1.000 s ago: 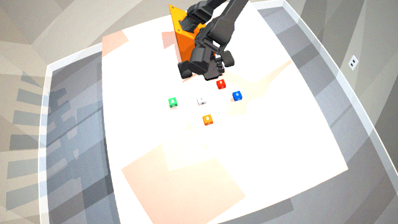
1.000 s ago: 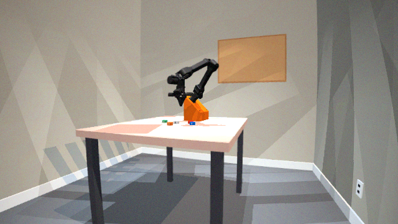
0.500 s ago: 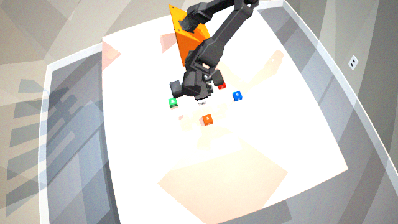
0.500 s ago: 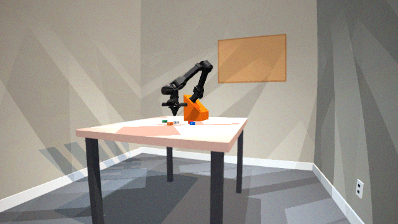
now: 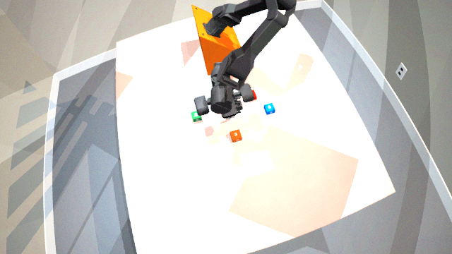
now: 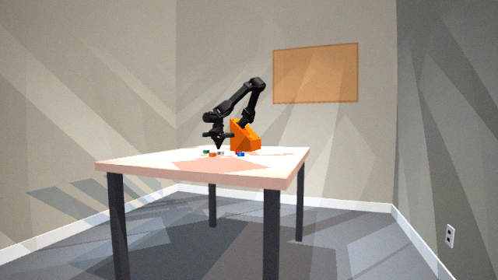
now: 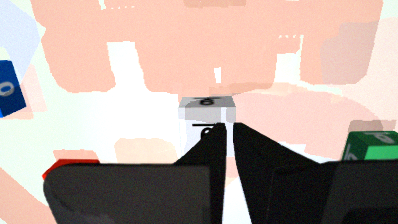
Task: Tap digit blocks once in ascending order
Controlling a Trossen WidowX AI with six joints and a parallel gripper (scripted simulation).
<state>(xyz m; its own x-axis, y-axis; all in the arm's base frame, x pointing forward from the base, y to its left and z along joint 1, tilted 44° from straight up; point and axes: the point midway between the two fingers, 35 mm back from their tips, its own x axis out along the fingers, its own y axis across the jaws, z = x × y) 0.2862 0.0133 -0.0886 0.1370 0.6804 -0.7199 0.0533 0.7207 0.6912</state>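
The black parallel-jaw gripper (image 7: 225,131) is seen nearly fully closed, with nothing held between its fingers. It is poised just above a small white cube block (image 7: 207,116), which rests on the white table top (image 5: 176,176). A green cube block (image 7: 371,145) is seen beside it, and a blue cube block (image 7: 10,90) at the opposite edge.

Matt black gripper (image 7: 226,131), smooth table (image 6: 241,173)

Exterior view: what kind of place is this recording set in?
Probably a bare indoor test room rather than a home or workshop: a single dark-legged table in a corner, plain walls with an orange board and a wall outlet, and the arm on an orange mount.
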